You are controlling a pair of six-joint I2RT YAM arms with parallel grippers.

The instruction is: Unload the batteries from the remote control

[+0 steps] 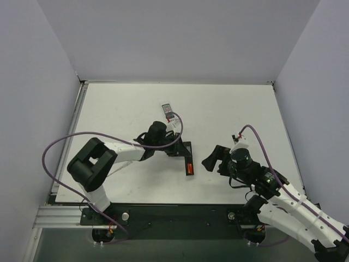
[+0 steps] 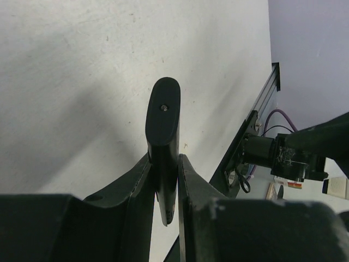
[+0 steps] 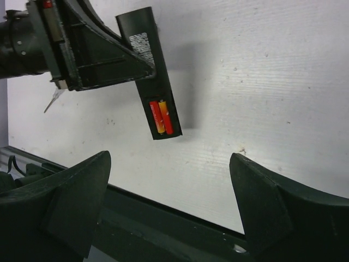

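Note:
The black remote control (image 1: 189, 160) is held above the white table at the centre, its back facing up. My left gripper (image 1: 182, 148) is shut on its upper half, and the left wrist view shows the remote control (image 2: 163, 117) pinched between the fingers (image 2: 192, 188). Two red batteries (image 3: 161, 116) sit side by side in the open recess at the remote's near end (image 1: 190, 168). My right gripper (image 3: 169, 185) stands wide open with nothing in it, a little to the right of the remote (image 1: 214, 158).
A short white remote (image 1: 168, 111) lies farther back on the table, behind the left gripper. The table's near edge with its black rail (image 3: 180, 218) runs just under the right gripper. Purple cables loop over both arms.

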